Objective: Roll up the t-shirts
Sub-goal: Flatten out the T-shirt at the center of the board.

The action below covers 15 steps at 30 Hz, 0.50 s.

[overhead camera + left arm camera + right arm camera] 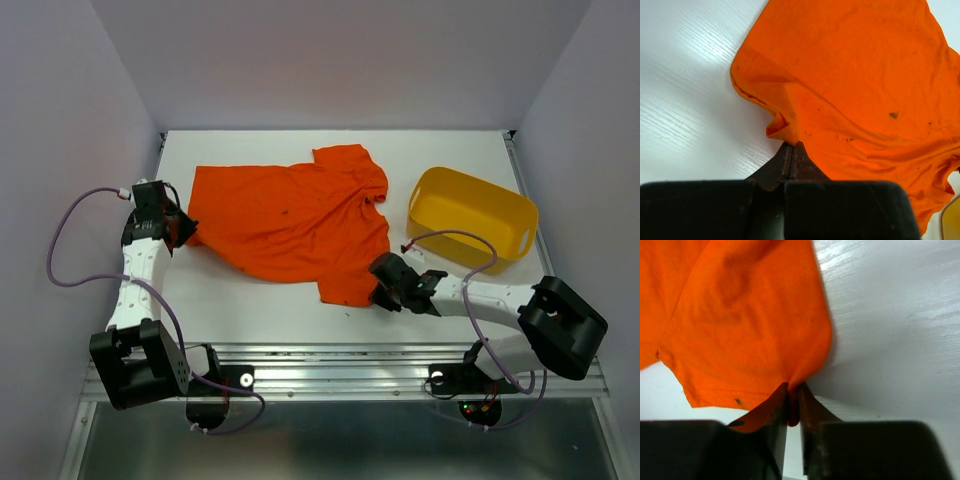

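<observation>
The t-shirt [290,220] lies spread out and a little rumpled on the white surface [240,305], just left of the yellow tub [472,212]. No roll has been started, so I judge the whole job lies ahead. My left pincer [182,232] is clamped shut on the shirt's left edge, a small fold bunched at its tips. My right pincer [380,288] nips the near right corner, with cloth showing between its jaws.
</observation>
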{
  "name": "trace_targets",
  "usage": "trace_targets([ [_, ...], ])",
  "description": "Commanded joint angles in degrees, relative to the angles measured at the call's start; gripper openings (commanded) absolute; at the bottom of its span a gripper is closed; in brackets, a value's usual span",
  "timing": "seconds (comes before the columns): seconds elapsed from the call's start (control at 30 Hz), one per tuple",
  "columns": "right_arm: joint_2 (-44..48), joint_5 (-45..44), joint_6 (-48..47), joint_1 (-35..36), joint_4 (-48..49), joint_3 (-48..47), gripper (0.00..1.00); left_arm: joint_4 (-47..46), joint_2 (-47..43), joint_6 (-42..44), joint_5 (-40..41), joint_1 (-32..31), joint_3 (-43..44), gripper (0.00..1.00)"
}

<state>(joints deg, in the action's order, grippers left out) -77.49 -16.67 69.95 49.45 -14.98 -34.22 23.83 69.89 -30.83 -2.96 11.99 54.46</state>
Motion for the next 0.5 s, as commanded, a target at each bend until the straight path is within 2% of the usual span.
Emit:
trace_targets([
  [0.0, -2.2, -2.7, 0.5, -0.2, 0.3, -0.5, 0.10, 0.1, -1.8, 1.2, -0.4, -0.5, 0.5, 0.00],
  [0.03, -2.2, -2.8, 0.4, -0.2, 0.3, -0.9, 0.01, 0.2, -1.8, 1.2, -0.4, -0.4, 0.5, 0.00],
  [0.23, 1.6, -5.3, -2.0, -0.2, -2.0, -3.3, 0.01, 0.8, -2.1, 1.4, -0.4, -0.6, 1.4, 0.00],
  [0.37, 6.7, -8.9, -5.2, -0.2, -8.1, -8.6, 0.01, 1.6, -2.5, 1.8, -0.7, -0.5, 3.1, 0.00],
  [0.47, 9.0, -13.6, -13.7, -0.9, -11.2, -13.9, 0.01, 3.1, -2.7, 1.0, -2.0, -0.6, 6.2, 0.00],
])
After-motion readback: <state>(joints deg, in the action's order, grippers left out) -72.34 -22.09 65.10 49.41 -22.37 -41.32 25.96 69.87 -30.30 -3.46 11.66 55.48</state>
